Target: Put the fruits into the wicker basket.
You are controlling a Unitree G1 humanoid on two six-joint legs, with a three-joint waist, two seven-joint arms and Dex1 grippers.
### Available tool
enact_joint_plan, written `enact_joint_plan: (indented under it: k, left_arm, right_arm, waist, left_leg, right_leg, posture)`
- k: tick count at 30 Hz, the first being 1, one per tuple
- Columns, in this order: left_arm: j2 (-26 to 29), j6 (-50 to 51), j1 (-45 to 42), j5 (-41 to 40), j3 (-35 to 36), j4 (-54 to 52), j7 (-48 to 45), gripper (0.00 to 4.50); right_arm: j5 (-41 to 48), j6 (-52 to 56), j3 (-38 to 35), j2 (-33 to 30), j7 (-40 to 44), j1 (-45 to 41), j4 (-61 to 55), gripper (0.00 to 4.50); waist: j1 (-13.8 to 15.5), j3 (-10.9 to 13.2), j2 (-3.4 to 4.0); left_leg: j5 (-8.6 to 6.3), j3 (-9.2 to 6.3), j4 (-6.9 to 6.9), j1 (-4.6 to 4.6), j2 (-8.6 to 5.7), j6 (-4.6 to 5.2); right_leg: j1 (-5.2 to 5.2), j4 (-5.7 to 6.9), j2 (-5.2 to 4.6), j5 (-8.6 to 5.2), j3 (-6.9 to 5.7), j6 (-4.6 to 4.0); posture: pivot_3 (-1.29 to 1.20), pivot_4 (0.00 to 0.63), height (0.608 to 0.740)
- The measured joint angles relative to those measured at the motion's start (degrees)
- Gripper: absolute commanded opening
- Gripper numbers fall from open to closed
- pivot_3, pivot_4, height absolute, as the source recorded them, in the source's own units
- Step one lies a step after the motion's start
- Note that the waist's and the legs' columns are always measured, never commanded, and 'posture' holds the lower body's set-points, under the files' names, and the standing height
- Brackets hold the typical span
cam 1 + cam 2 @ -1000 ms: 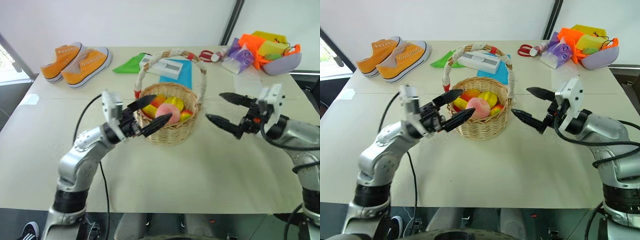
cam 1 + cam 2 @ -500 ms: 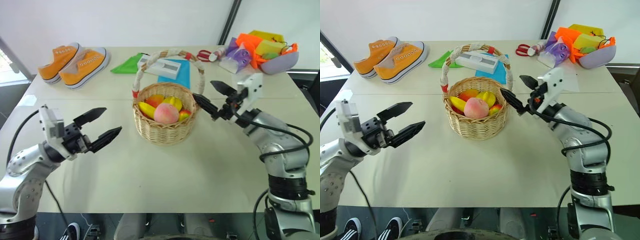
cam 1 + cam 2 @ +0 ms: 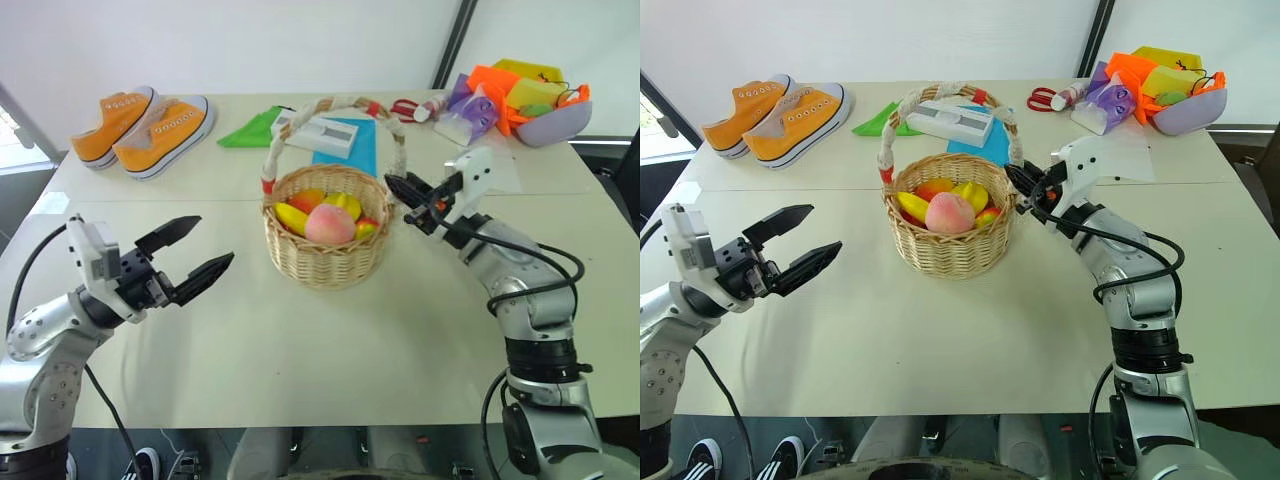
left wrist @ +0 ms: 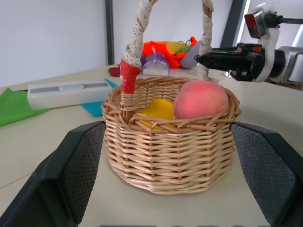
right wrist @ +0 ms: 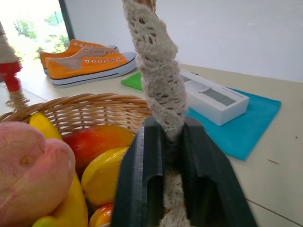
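The wicker basket (image 3: 328, 240) sits mid-surface (image 3: 320, 350), and the fruits are inside it: the pink peach (image 3: 329, 224) on top, the yellow banana (image 3: 293, 218) curving along the rim beside it, with most of its length showing. Other rounded yellow and red-orange fruit (image 5: 94, 142) lie underneath; I can't make out how many.

The right gripper (image 5: 173, 156) is clenched around the handle (image 5: 158, 90) just above the rim, its fingers hiding the spot where the white wrapping meets the weave. The left gripper (image 3: 195, 255) hangs released, jaws wide, well apart from the basket on its near left side.

Behind, orange sneakers (image 3: 145, 125), a white box (image 3: 322, 133) on blue cloth (image 3: 355, 150), and a purple bowl (image 3: 560, 122) cut off by a jumble of bright items.
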Motion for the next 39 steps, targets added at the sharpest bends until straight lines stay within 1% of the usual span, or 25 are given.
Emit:
enact_joint_plan:
  k: [4,10,13,17,21,24,26,28,29,31,35,36,39]
  left_arm:
    - [-1.13,-0.01,-2.93,0.21,-2.82,1.39,0.19,4.5]
    - [-5.6,0.03,-10.26,1.5,-11.22,4.87,0.12,4.5]
    - [-7.37,0.13,-13.41,2.09,-14.87,6.74,-0.86,4.5]
    - [-10.33,-0.23,-19.29,5.16,-21.99,12.06,-4.63,4.5]
    - [-11.41,-1.59,-22.19,8.26,-26.6,16.79,-9.11,4.5]
    - [-11.77,-3.09,-23.56,9.67,-28.49,18.87,-12.44,4.5]
    - [-12.34,-4.28,-24.7,10.5,-28.8,20.99,-13.74,4.5]
    - [-12.63,-5.04,-25.8,11.06,-28.85,22.65,-14.5,4.5]
    - [-12.62,-5.29,-25.85,11.23,-28.84,22.88,-14.69,4.5]
    - [-12.66,-5.48,-25.83,11.34,-28.83,23.25,-14.82,4.5]
    - [-12.66,-5.91,-25.49,11.41,-28.66,23.29,-14.7,4.5]
    - [-12.66,-6.14,-25.29,11.41,-28.47,23.28,-14.59,4.5]
    - [-12.67,-6.25,-25.05,11.48,-28.24,23.27,-14.05,4.5]
  right_arm:
    - [0.03,-0.08,-2.43,-1.04,0.02,0.74,0.08,0.01]
    - [-2.17,-2.19,-13.22,-5.36,-5.25,4.93,0.22,0.01]
    - [-3.03,-2.6,-19.07,-6.73,-8.12,9.12,-0.32,0.01]
    - [-3.36,-3.21,-30.17,-7.95,-11.05,19.12,-4.89,0.01]
    - [-3.7,-3.51,-38.17,-8.11,-13.16,25.35,-8.3,0.01]
    - [-4.03,-3.47,-41.04,-8.12,-14.65,27.6,-9.8,0.01]
    - [-4.0,-3.19,-41.0,-8.05,-15.17,28.61,-11.03,0.01]
    - [-3.99,-3.15,-40.72,-7.71,-15.31,29.0,-11.69,0.9]
    - [-3.99,-3.16,-40.56,-7.47,-15.61,29.07,-12.07,1.24]
    - [-3.99,-3.22,-40.66,-6.28,-17.73,27.94,-12.56,2.22]
    - [-3.55,-4.88,-42.82,-1.81,-25.42,22.97,-13.43,4.35]
    - [-3.97,-5.79,-42.51,-0.52,-26.61,22.87,-14.82,4.43]
    - [-7.7,-8.84,-38.73,3.49,-30.15,23.93,-20.58,4.43]
  waist:
    - [0.3,0.01,0.02]
    - [0.23,0.01,0.01]
    - [-0.04,0.01,0.03]
    - [0.57,-0.04,0.26]
    - [-0.13,-0.05,0.28]
    - [-0.64,-0.1,0.39]
    - [-1.11,-0.11,0.41]
    - [-1.26,-0.11,0.41]
    - [-1.24,-0.11,0.41]
    - [-1.14,-0.11,0.4]
    - [-1.01,-0.11,0.4]
    - [-1.02,-0.11,0.4]
    - [-1.04,-0.12,0.42]
  left_leg:
    - [0.0,0.0,0.01,-0.01,-0.03,0.0]
    - [-0.01,0.0,0.01,-0.01,-0.07,0.02]
    - [0.01,0.0,-0.04,-0.01,0.0,-0.01]
    - [0.02,0.0,-0.03,-0.01,-0.03,-0.01]
    - [0.01,0.12,0.02,0.05,-0.01,0.02]
    - [0.01,0.19,0.02,0.13,0.07,0.02]
    - [0.02,0.19,0.03,0.15,0.09,0.02]
    - [0.02,0.2,0.04,0.15,0.09,0.03]
    - [0.02,0.2,0.04,0.14,0.09,0.03]
    - [0.02,0.19,0.05,0.14,0.1,0.03]
    - [0.02,0.19,0.06,0.14,0.09,0.02]
    - [0.02,0.19,0.04,0.13,0.1,0.02]
    - [0.02,0.18,0.03,0.13,0.09,0.01]
  right_leg:
    - [0.02,-0.01,-0.02,0.03,-0.01,0.06]
    - [0.04,-0.02,-0.04,0.08,-0.01,0.15]
    - [-0.01,0.0,0.04,0.08,0.01,0.15]
    - [0.04,0.01,0.04,0.08,0.01,0.15]
    - [0.07,0.01,0.06,0.09,0.13,0.16]
    - [0.08,0.09,0.12,0.08,0.21,0.15]
    - [0.1,0.1,0.14,0.08,0.21,0.15]
    - [0.1,0.1,0.14,0.08,0.21,0.15]
    - [0.1,0.1,0.14,0.09,0.22,0.16]
    - [0.1,0.1,0.14,0.09,0.22,0.16]
    - [0.1,0.1,0.13,0.09,0.22,0.16]
    - [0.09,0.1,0.13,0.09,0.22,0.16]
    - [0.06,0.12,0.13,0.09,0.22,0.17]
  posture:
    - [0.0,0.15,0.74]
    - [0.0,0.15,0.74]
    - [0.0,0.15,0.74]
    - [0.0,0.15,0.74]
    - [0.0,0.15,0.74]
    - [0.0,0.15,0.74]
    - [0.0,0.15,0.74]
    - [0.0,0.15,0.74]
    - [0.0,0.15,0.74]
    - [0.0,0.15,0.74]
    - [0.0,0.15,0.74]
    - [0.0,0.15,0.74]
    - [0.0,0.15,0.74]
